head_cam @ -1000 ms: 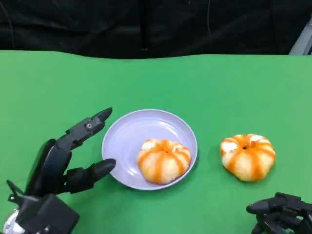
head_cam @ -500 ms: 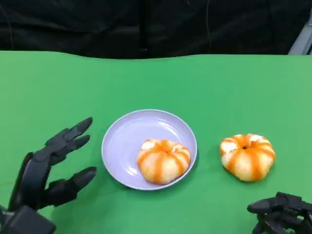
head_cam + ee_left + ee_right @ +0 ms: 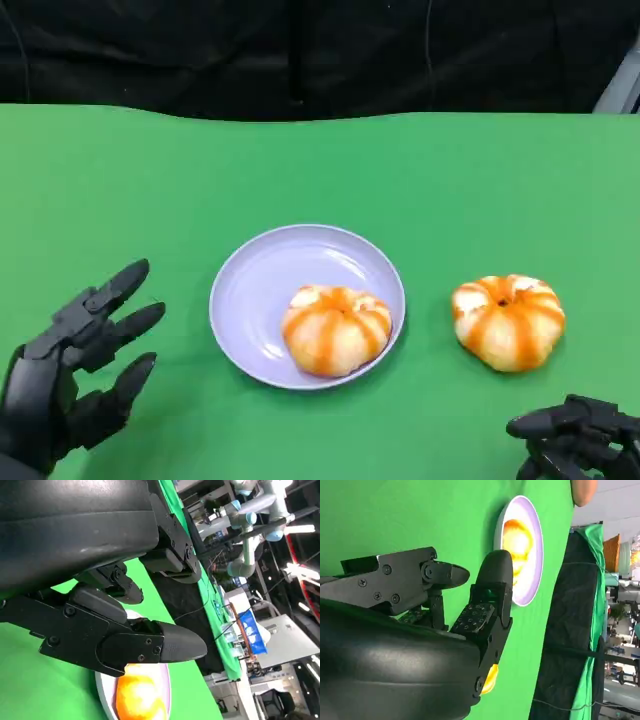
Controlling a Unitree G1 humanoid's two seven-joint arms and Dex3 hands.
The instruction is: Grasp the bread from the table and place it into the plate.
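Note:
One orange-striped bread bun [image 3: 335, 329] lies in the lavender plate [image 3: 262, 278] at the table's middle, toward the plate's right side. It also shows as an orange blur, the bun [image 3: 140, 696], in the left wrist view, and as the bun [image 3: 517, 541] on the plate [image 3: 534, 580] in the right wrist view. A second striped bun [image 3: 508, 321] sits on the green cloth right of the plate. My left hand [image 3: 72, 366] is at the lower left, fingers spread, holding nothing, well apart from the plate. My right hand [image 3: 575, 435] rests at the lower right corner, below the second bun, with nothing in it.
The green cloth [image 3: 320, 170] covers the table up to a black backdrop at the far edge. A person's hand [image 3: 584, 490] shows beyond the plate in the right wrist view. Robot arms and lab benches stand in the background of the left wrist view.
My left hand has drawn back from the plate's left rim toward the lower left. The buns, the plate and my right hand have stayed put.

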